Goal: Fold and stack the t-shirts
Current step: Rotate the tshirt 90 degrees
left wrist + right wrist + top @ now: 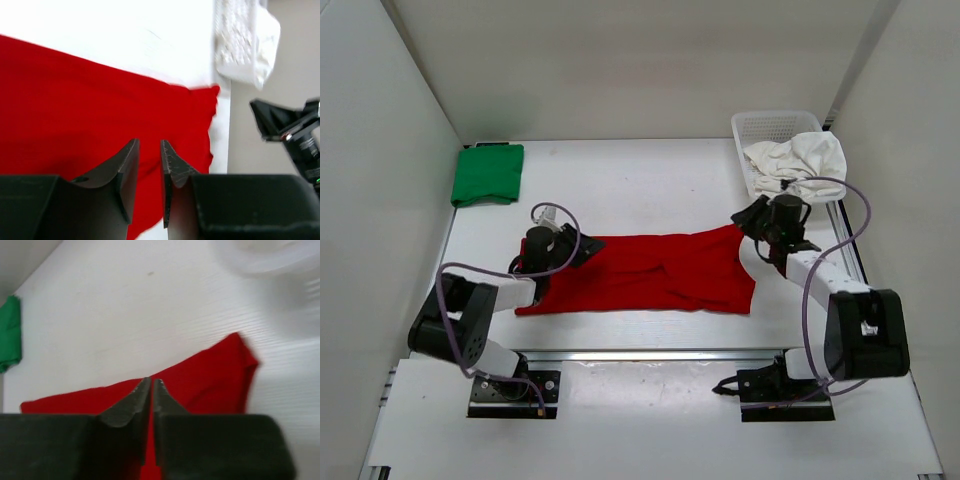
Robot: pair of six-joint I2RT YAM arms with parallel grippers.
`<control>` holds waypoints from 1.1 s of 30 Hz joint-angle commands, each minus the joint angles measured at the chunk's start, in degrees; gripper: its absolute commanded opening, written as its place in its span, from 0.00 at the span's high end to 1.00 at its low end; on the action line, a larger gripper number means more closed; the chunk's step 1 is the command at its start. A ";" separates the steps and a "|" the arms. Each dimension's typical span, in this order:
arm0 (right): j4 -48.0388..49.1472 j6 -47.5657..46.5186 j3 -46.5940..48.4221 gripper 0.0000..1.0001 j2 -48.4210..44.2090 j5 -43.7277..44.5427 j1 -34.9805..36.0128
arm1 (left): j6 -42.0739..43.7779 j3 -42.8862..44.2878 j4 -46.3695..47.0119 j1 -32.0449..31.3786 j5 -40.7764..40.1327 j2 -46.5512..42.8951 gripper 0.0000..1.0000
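A red cloth short-sleeved t-shirt [650, 275] lies spread and creased on the white table [620, 180]. Well beyond its left end lies a folded green cloth t-shirt [488, 175]. Beyond its right end, a crumpled white cloth t-shirt [800, 160] spills over a white plastic mesh basket [760, 122]. The left gripper [582, 248] hangs over the red shirt's far left edge, jaws narrowly apart with nothing between them. The right gripper [745, 218] stands at its far right corner, jaws almost together; whether cloth is pinched cannot be told. The left arm hides the shirt's left end.
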 commanded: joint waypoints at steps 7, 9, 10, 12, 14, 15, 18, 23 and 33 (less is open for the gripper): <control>-6.51 2.87 -9.15 1.00 -5.32 10.69 21.07 | 6.12 -0.84 -6.09 -11.93 -2.92 -11.10 0.64; -7.07 2.78 -9.15 0.99 -3.47 9.03 20.99 | 6.29 -2.68 -5.64 -13.34 -3.01 -12.87 0.63; -7.50 2.52 -8.36 1.00 -1.28 7.79 20.99 | 6.47 -3.13 -5.47 -13.78 -3.10 -13.66 0.62; -7.50 1.73 -6.08 1.00 2.49 6.12 20.02 | 6.73 -3.92 -5.21 -15.01 -3.10 -14.63 0.62; -8.03 1.29 -2.39 1.00 7.86 4.20 19.32 | 7.52 -4.63 -5.99 -15.71 -2.92 -16.21 0.60; -8.38 1.03 0.93 1.00 11.97 2.61 18.45 | 8.05 -5.06 -5.73 -16.06 -2.92 -16.65 0.56; -8.65 1.72 12.10 1.00 23.92 -4.32 17.12 | 8.15 -6.47 -4.15 -15.63 -1.78 -19.37 0.46; -21.77 -3.27 50.99 1.00 49.50 -6.97 17.82 | 14.55 -4.37 -14.42 -13.61 -4.24 -27.27 0.42; -32.02 -10.74 92.39 0.60 53.52 -11.32 20.10 | 16.40 -8.05 -21.73 -8.60 -2.76 -32.91 0.09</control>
